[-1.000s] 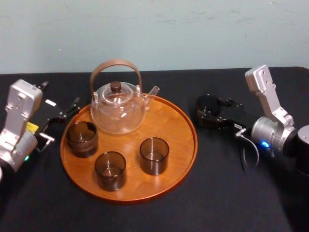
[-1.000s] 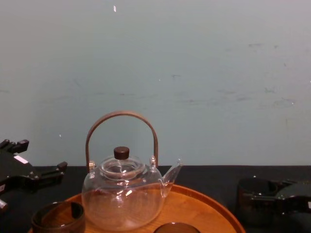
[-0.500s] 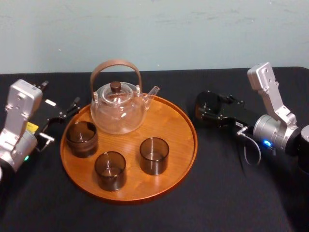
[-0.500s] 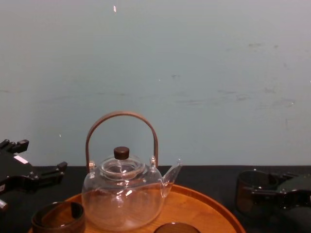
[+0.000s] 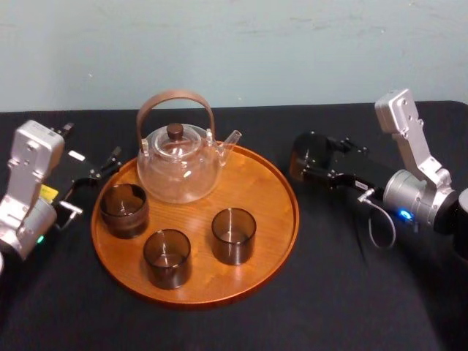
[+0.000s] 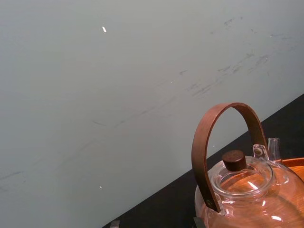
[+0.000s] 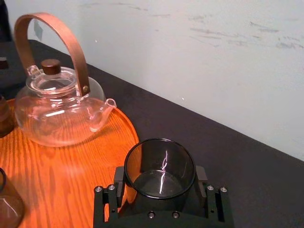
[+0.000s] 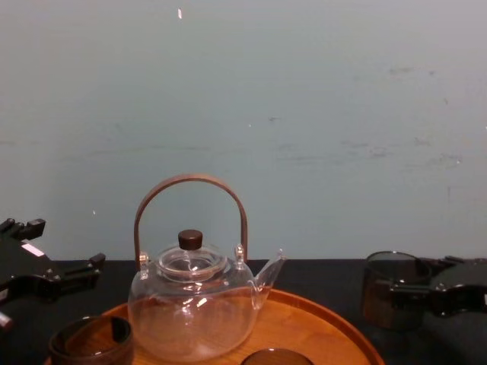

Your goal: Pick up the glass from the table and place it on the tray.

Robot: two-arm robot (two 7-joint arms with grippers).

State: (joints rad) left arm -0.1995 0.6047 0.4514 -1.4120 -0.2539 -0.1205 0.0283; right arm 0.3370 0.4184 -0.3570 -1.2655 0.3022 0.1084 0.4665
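**Item 1. Right tool (image 5: 310,162).** We log it low over the black-covered desk (image 5: 344,300), just off the right rim of the tray. Its black fingers (image 7: 203,183) pinch a smoky dark cylindrical glass (image 5: 302,155) from both sides. In the right wrist view the glass (image 7: 160,166) sits mouth up between the jaws and is empty, with the tray's edge just to the left of it. In the chest view the glass (image 8: 383,289) leans a little at the lower right. It is not on the tray. We cannot tell whether its base touches the desk.

**Item 2. Large round orange-brown wooden tray (image 5: 274,219).** It has a low raised rim and lies flat at the middle of the desk.

**Item 3. Clear glass teapot (image 5: 178,170).** It has an arched brown handle and a dark lid knob. We record it upright at the back of the tray, with the spout pointing toward the right tool.

**Item 4. Three further smoky glasses, all upright on the tray.** We count a left one (image 5: 124,210), a front one (image 5: 167,257) and a right one (image 5: 233,235), each standing apart from the others in front of the teapot.

**Item 5. Left tool (image 5: 93,175).** It is parked over the desk near the tray's left rim. Its fingers are spread and hold nothing.

**Item 6. Pale blue-green wall (image 5: 292,51).** It stands behind the desk.
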